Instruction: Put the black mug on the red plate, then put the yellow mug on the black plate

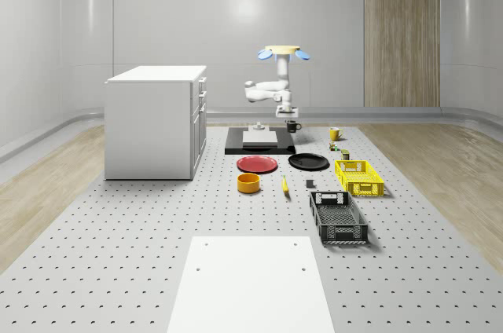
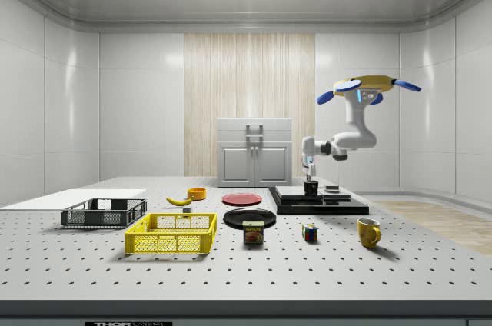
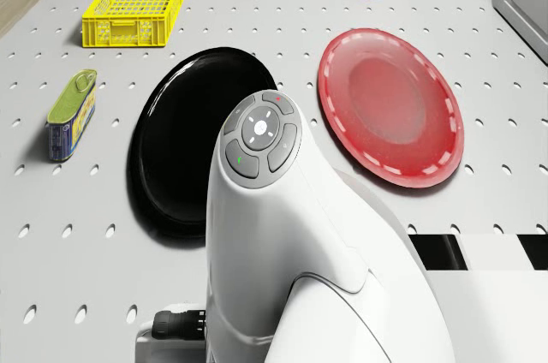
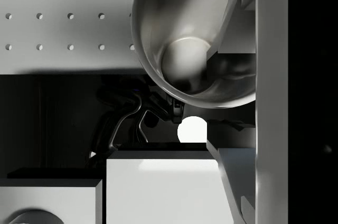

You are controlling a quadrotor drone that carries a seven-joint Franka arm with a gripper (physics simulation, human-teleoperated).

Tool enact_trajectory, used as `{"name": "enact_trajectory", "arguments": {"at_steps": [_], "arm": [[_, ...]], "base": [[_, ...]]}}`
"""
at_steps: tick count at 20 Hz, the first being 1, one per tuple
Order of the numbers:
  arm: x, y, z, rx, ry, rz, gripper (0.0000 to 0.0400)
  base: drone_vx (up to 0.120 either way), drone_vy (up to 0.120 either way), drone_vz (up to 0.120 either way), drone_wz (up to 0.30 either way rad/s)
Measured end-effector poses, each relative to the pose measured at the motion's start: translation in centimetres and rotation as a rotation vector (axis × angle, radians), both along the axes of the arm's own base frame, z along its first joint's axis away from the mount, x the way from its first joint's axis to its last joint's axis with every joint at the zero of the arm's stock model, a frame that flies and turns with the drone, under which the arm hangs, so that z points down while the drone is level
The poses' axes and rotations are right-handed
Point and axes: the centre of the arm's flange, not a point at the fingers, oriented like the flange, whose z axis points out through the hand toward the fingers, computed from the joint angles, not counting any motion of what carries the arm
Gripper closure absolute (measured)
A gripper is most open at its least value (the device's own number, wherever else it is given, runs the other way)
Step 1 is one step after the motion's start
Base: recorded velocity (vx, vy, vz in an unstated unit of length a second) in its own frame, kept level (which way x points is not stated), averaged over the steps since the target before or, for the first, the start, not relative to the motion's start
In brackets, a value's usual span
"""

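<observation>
Black mug (image 1: 293, 125): seen lifted just clear of the black platform (image 1: 260, 143), at that platform's far corner on the whole-scene view's right; in the side view it (image 2: 311, 187) hangs right under the wrist.
Gripper (image 2: 310, 181): clamped on the black mug, fingers closed over its rim; the shiny mug interior (image 4: 195, 49) is seen close up in the wrist view.
Drone (image 1: 284, 53): hovering above the far end of the black platform, arm (image 1: 267, 91) folded down beneath it.
Red plate (image 1: 258, 164): lying flat on the table just in front of the black platform.
Black plate (image 1: 309, 162): beside the red plate, on the whole-scene view's right of it, apart from it.
Yellow mug (image 1: 335, 134): standing on the table, to the whole-scene view's right of the black platform.
Yellow basket (image 1: 359, 177): set in front of the black plate, farther from the black platform.
</observation>
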Motion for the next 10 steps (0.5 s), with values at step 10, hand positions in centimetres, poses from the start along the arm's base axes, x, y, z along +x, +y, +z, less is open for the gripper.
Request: {"name": "enact_trajectory", "arguments": {"at_steps": [10], "arm": [[0.00,0.00,-0.01,0.000,0.000,0.000,0.0290]], "base": [[0.120,-0.120,0.000,0.000]]}}
